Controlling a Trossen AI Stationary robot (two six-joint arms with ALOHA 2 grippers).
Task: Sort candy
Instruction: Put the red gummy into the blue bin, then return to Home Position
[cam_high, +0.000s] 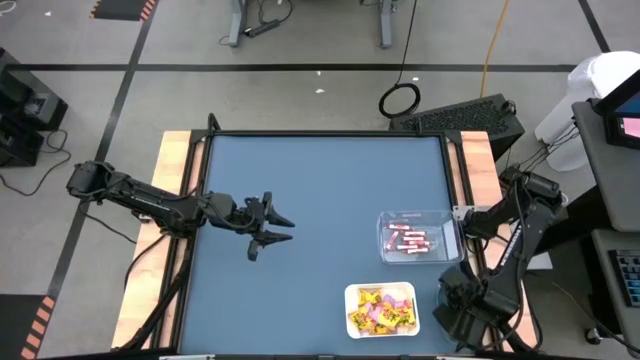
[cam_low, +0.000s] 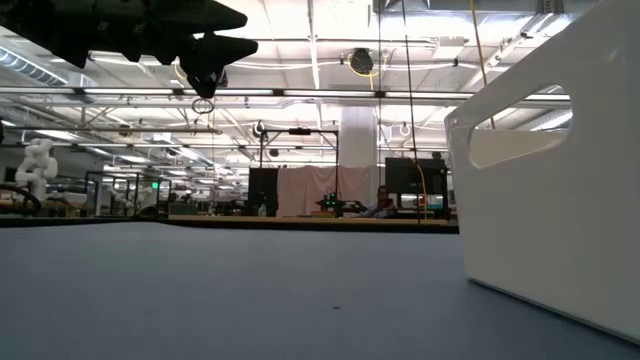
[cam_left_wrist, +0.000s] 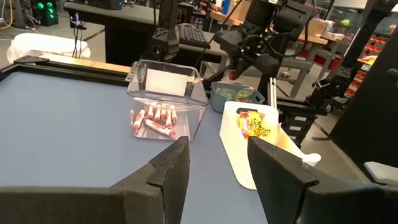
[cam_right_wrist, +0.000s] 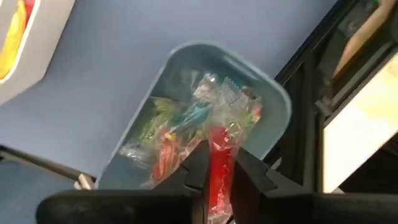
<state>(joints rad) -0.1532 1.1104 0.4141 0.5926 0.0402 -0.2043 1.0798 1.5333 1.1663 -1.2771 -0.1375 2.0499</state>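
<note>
While the left gripper (cam_high: 278, 229) hangs idle above the bare middle of the table (cam_high: 310, 180), fingers (cam_left_wrist: 168, 171) apart and holding nothing, the right gripper (cam_right_wrist: 219, 168) is the one at work. Its fingers are clamped together on a thin red stick candy (cam_right_wrist: 217, 171), which stands between them directly over the green-tinted tray (cam_right_wrist: 273, 99) at the table's right edge. That tray holds a loose mix of green, teal and red wrapped pieces (cam_right_wrist: 186, 124), so it reads as the sorted tray for clear-wrapped candies.

Judgement: the stick is pinched along its length because that is its narrow dimension, and it is held over the pile to be dropped in with the like candies.

More sorted stock lies further in on the table: red sticks (cam_high: 408, 240) lie in the clear tray (cam_high: 384, 222), and yellow packets (cam_high: 380, 310) fill the white tray (cam_high: 350, 293), nearer the front edge. The clear tray sits near the right arm, between the two grippers, and the green-tinted tray is the likely destination for the held stick
</note>
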